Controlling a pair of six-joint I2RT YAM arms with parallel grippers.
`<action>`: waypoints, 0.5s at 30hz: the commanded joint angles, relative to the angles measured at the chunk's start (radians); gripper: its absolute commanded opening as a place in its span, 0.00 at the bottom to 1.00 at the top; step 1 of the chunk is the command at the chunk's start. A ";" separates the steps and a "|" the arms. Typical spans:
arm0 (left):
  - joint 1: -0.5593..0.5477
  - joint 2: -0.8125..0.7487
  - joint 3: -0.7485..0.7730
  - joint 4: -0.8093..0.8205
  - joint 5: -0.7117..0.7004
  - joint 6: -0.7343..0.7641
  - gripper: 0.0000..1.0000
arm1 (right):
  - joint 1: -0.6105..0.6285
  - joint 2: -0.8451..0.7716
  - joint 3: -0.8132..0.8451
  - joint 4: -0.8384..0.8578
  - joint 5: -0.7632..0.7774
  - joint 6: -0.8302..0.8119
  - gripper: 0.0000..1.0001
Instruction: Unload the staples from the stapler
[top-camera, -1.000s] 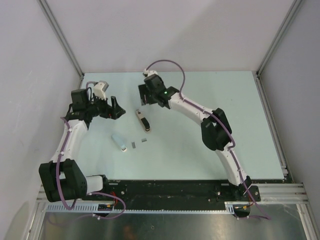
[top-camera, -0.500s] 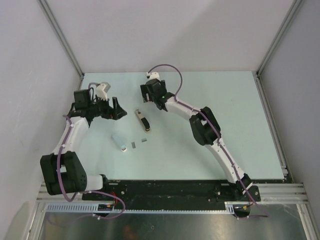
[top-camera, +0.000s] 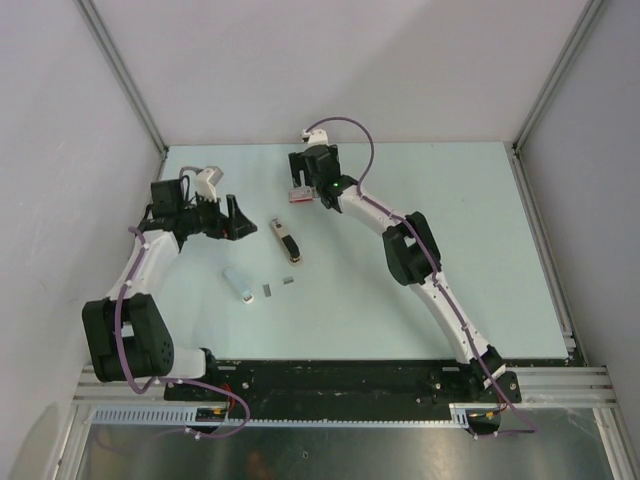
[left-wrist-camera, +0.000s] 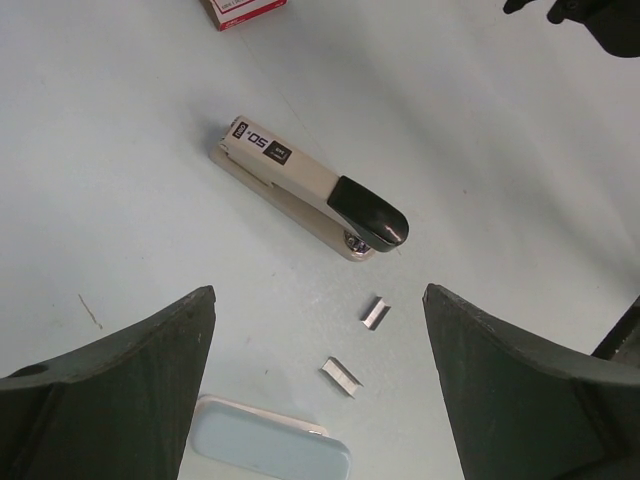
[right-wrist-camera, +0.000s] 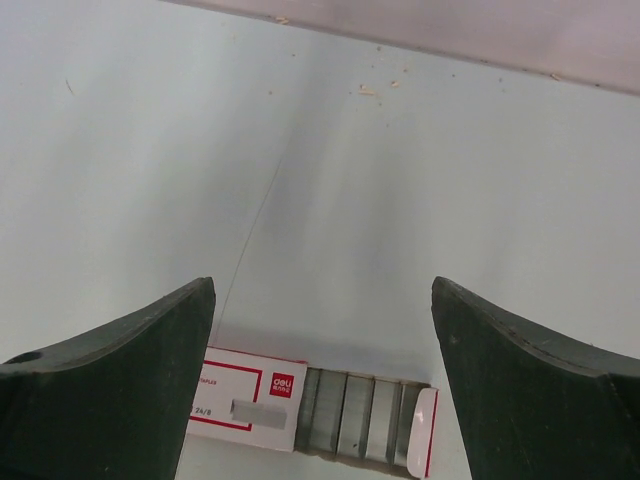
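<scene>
The left gripper is spread wide and empty, and it hangs over the left part of the table. Near it, the beige oblong stapler with a black cap lies flat around the table's middle, a little toward the far edge. Two short grey strips of staples lie loose just beside its black end. The right gripper, also spread and empty, hangs above a red-and-white staple box nearer the far edge. The stapler looks light, stiff and smooth; I would pinch it across its long sides at mid-body. The strips are tiny and may crumble.
</scene>
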 joint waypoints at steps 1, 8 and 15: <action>0.005 0.010 0.045 0.004 0.054 -0.018 0.89 | -0.011 0.052 0.091 -0.016 -0.032 -0.003 0.93; 0.004 0.015 0.049 0.004 0.060 -0.019 0.89 | -0.025 0.074 0.132 -0.129 -0.078 0.016 0.90; 0.004 0.019 0.053 0.004 0.068 -0.020 0.89 | -0.023 0.070 0.148 -0.235 -0.093 0.010 0.89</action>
